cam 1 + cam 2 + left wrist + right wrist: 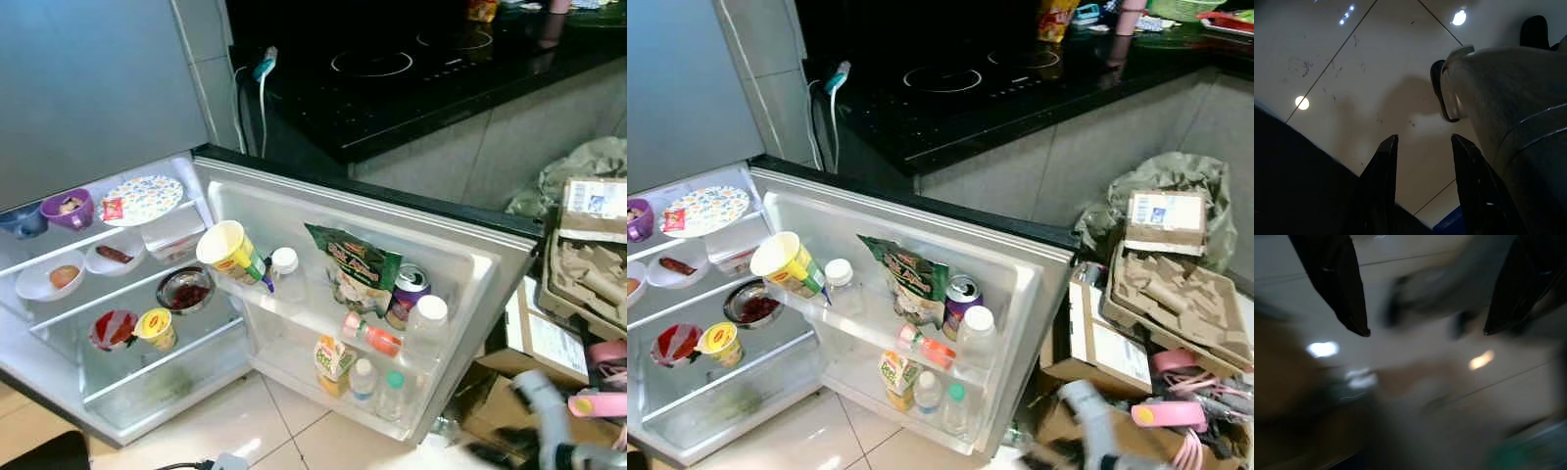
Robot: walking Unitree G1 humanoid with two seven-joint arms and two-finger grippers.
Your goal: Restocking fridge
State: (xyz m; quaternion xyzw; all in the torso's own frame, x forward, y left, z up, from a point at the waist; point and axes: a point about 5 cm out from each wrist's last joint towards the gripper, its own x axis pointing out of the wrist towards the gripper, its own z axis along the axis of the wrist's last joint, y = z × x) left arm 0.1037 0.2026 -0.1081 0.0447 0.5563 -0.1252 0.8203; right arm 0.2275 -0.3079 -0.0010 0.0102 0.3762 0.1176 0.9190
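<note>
The fridge stands open, its door (477,262) swung toward me. The door shelves hold a tilted yellow cup (227,252), a white-capped bottle (285,274), a green snack bag (355,266), a can (409,291), a juice carton (333,361) and small bottles (363,380). Inside, the shelves (118,294) carry plates, bowls and another yellow cup (157,327). My right arm (545,411) is low at the right, blurred, in front of the boxes. Its gripper (1425,331) is open over the floor. My left gripper (1423,139) hangs open above the tiles beside my leg.
Cardboard boxes and egg-tray packing (588,259) are piled right of the door, with pink items (598,403) in front. A black hob counter (392,78) runs behind. A grey bag (1161,181) sits against the cabinet. Pale floor tiles (245,421) lie before the fridge.
</note>
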